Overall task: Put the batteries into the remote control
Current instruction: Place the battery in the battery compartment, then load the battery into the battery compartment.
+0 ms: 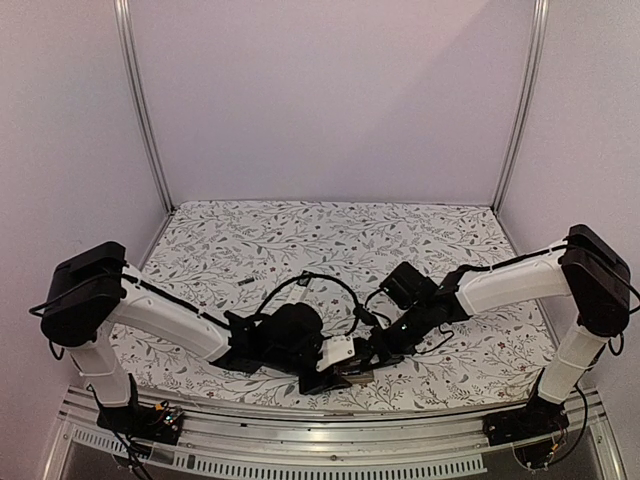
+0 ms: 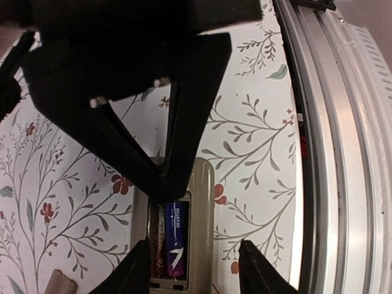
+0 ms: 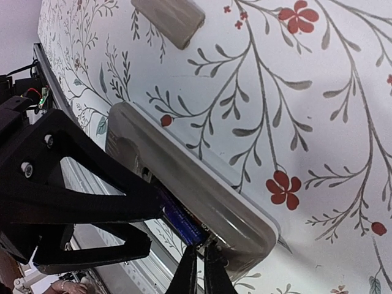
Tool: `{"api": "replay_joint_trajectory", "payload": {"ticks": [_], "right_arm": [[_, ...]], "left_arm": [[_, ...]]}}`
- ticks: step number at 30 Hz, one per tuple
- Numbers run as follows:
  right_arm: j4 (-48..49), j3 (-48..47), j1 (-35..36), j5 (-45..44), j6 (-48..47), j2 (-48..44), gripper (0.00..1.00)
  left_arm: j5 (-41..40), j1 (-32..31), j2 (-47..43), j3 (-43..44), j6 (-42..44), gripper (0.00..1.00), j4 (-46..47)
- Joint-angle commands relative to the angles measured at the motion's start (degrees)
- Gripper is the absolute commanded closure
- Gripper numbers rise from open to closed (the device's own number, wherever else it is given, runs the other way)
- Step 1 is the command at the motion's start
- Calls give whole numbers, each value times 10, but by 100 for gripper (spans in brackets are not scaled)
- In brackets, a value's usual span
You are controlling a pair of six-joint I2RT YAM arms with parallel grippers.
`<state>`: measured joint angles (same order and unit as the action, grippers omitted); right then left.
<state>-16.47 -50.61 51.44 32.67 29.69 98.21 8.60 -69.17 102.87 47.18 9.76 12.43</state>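
Seating the cells: the right gripper (image 3: 199, 250) is hovering at the battery bay, its fingers pinched together and holding nothing.
Just beneath its tips the batteries (image 2: 175, 236) are lying side by side in the open compartment of the remote control (image 3: 202, 184). Right alongside, the left gripper (image 2: 193, 244) is straddling the remote's end with its fingers spread wide. The cells are looking light, rigid and slick, so they may roll; pushing mid-barrel seems safer than pinching. Farther off, the loose cover (image 3: 168, 21) is resting on the table (image 3: 318, 92).
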Motion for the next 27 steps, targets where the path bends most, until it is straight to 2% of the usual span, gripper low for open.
{"api": "replay_joint_trajectory", "payload": {"ticks": [1,4,12,14,15,16,19,23,27], "right_arm": [[-28,-24,2,-3,-14,-15,95],[-35,-28,0,-8,-12,-22,96],[-21,-15,8,-17,25,-20,94],[-18,-15,9,-23,33,-20,92],[-17,-15,9,-27,36,-20,91],[-18,-17,9,-32,39,-20,90],[-33,-26,10,-47,39,-15,90],[-42,-38,17,-45,37,-3,91],[-48,-47,18,-47,37,1,94]], "left_arm": [[17,10,-37,-5,-5,51,1],[29,14,-61,-13,0,48,1],[-32,44,-130,-104,22,17,-25],[-38,44,-135,-118,26,13,-29],[-35,44,-137,-125,28,4,-27],[-31,45,-137,-131,29,2,-24],[-28,45,-129,-141,25,2,-7],[-46,45,-109,-134,20,8,6],[-29,45,-94,-125,24,14,17]]}}
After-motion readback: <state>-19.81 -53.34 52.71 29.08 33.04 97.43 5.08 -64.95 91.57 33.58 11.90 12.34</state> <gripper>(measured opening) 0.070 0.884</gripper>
